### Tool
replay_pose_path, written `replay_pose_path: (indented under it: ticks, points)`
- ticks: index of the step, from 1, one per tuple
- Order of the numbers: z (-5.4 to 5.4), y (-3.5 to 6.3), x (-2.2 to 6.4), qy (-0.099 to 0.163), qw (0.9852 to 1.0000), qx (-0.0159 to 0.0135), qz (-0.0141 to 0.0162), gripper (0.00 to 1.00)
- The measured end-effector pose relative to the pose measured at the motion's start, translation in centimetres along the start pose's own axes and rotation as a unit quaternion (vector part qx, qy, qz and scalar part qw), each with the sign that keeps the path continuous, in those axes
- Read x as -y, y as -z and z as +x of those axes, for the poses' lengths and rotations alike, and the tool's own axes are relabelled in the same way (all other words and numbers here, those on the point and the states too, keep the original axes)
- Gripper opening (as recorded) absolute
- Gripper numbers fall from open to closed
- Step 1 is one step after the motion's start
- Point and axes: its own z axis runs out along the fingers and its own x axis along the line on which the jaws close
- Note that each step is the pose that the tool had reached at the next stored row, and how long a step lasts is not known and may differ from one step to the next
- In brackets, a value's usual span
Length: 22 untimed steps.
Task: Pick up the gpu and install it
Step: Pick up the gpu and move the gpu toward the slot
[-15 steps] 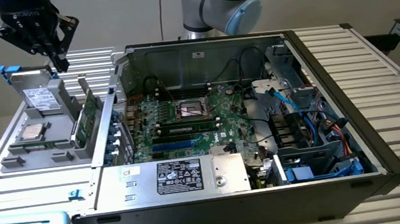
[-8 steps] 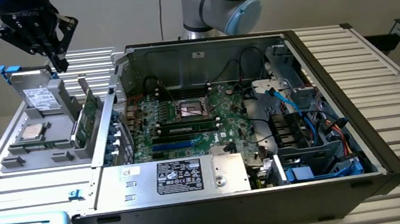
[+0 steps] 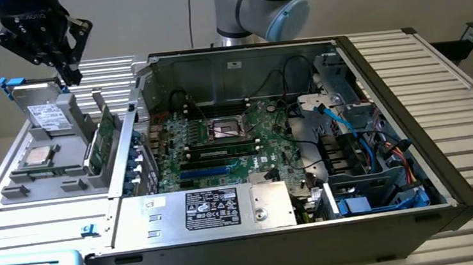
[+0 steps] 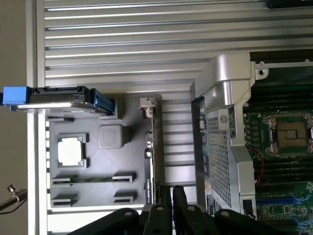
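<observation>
Green on the face that shows, the gpu [image 3: 103, 141] stands on its long edge in a slot of the grey tray [image 3: 53, 187], at the side of the tray nearest the computer case [image 3: 445, 172], with its metal bracket at the far end. It has not yet been lifted or fitted into the computer. The wrist view sees the card [image 4: 155, 147] edge-on as a thin strip along the border of the tray [image 4: 98, 166]. The black gripper [image 3: 70, 76] hangs in the air over the far end of the tray, above the card and clear of it, and carries nothing. It is nearly closed. In the wrist view the gripper [image 4: 172, 188] sits close to one end of the card's thin edge. Also in the tray are a silver drive [image 3: 46, 114] with a white label and blue tabs, leaning upright at the far end, and a square processor chip [image 3: 37, 156] lying flat in its own recess. The case lies open on its side on the slatted metal table [image 3: 466, 119], at the exterior view's right of the tray. Inside it the motherboard [image 3: 218, 118] shows an open processor socket, with the power supply [image 3: 217, 208] along the near wall.
</observation>
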Motion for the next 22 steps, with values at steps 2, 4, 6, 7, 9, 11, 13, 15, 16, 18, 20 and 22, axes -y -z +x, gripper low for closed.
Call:
replay_pose_path:
  ticks: [2, 4, 6, 7, 9, 11, 13, 15, 16, 18, 20, 22]
  points:
    - [0.0, 0.0, 0.0, 0.0, 1.0, 0.0, 0.0, 0.25]
    - [0.0, 0.0, 0.0, 0.0, 1.0, 0.0, 0.0, 0.31]
    - [0.3, -0.14, 0.03, 0.0, 1.0, 0.0017, -0.0001, 0.44]
    - [0.4, -0.31, 0.04, 0.0, 1.0, 0.0023, -0.0002, 0.44]
    - [0.8, -0.65, 0.09, 0.0, 1.0, 0.0024, -0.0002, 0.44]
    - [1.1, -1.01, 0.14, 0.0, 1.0, 0.0024, -0.0001, 0.44]
    - [1.4, -1.35, 0.19, 0.0, 1.0, 0.0024, -0.0001, 0.44]
    - [1.7, -1.59, 0.22, 0.0, 1.0, 0.0008, 0.0002, 0.44]
    - [1.9, -1.68, 0.23, 0.0, 1.0, -0.0012, 0.0005, 0.44]
    - [2.1, -1.97, 0.28, 0.0, 1.0, -0.0034, 0.0007, 0.44]
    - [2.3, -2.32, 0.31, 0.0, 1.0, -0.0037, 0.0007, 0.44]
    - [2.4, -2.69, 0.35, 0.0, 1.0, -0.0037, 0.0006, 0.44]
